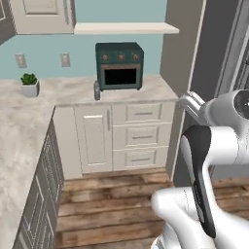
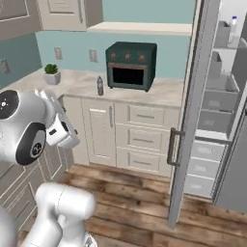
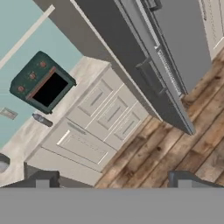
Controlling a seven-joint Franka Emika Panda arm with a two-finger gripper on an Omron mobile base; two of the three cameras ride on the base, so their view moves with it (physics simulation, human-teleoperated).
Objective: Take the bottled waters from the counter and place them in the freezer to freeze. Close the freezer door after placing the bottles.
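Right base view: open tall grey freezer door (image 2: 193,111), whitish blue-capped bottle (image 2: 233,24) on an upper freezer shelf. Darker grey translucent bottle (image 1: 97,90) stands on beige marbled counter (image 1: 73,90) beside dark green toaster oven (image 1: 119,65). Hand view: two-finger gripper (image 3: 114,179) spread wide, empty.

Arm folded high, elbow bent; fingers (image 3: 113,181) spread wide, apparently empty, well above floor level.

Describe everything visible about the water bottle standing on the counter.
The bottle is small, slim and darker translucent grey with a grey-blue cap, looking like plastic. It stands upright on the beige marbled counter, just left of the dark green toaster oven and apart from it. Nothing grips or touches it besides the countertop. In the hand view it appears sideways because that camera is rolled.
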